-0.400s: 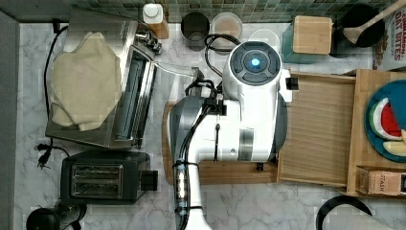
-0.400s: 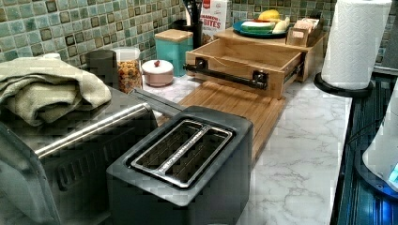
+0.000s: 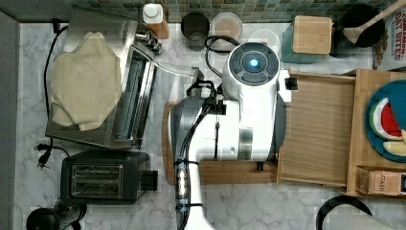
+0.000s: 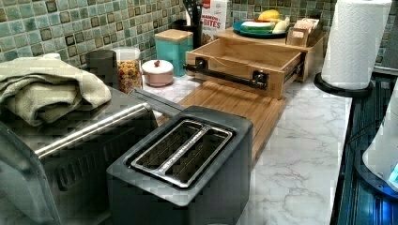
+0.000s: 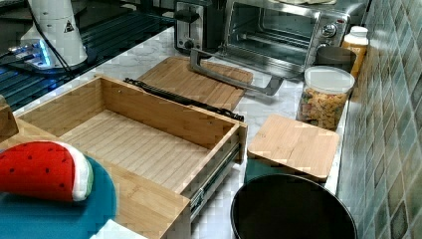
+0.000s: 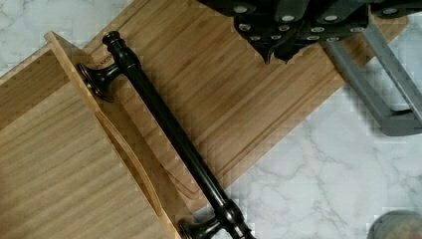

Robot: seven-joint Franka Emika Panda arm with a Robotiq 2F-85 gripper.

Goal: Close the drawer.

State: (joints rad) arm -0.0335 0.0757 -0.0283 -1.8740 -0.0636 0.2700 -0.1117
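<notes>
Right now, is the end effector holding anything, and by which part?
Nothing is held. In the wrist view the end effector hangs above the cutting board, clear of the drawer and its black handle.

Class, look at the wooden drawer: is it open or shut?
Open. The drawer is pulled out from its box, its empty floor exposed.

Black toaster [image 4: 180, 164] beside toaster oven [image 3: 122, 96]; paper towel roll [image 4: 354, 42] upright; cutting board [image 5: 194, 79] on marble counter [image 4: 300, 159].

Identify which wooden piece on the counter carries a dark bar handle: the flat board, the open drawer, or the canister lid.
The open drawer: its front panel bears the dark bar handle. The flat board and canister lid are plain.
</notes>
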